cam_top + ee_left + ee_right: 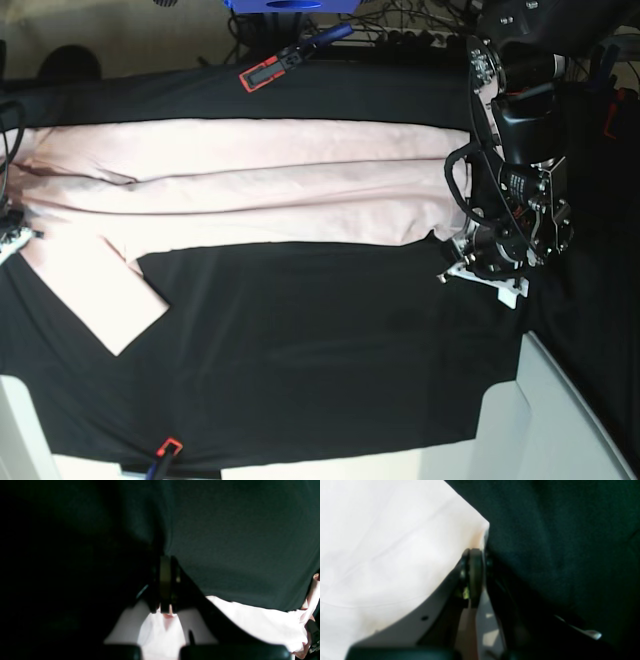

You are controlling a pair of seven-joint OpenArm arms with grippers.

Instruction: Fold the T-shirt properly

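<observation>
Left wrist view shows the left claw [166, 608] pinched shut on a fold of the black cloth beside the pale pink T-shirt [262, 622]. The right claw [475, 555] is clamped on a corner of the shirt. From the base view, the T-shirt lies stretched across the far half of the black-clothed counter [330, 350], one sleeve angled toward its near side.

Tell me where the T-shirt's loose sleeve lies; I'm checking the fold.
In the base view the sleeve sticks out at lower left of the T-shirt, flat on the black cloth, far from the left tool.
</observation>
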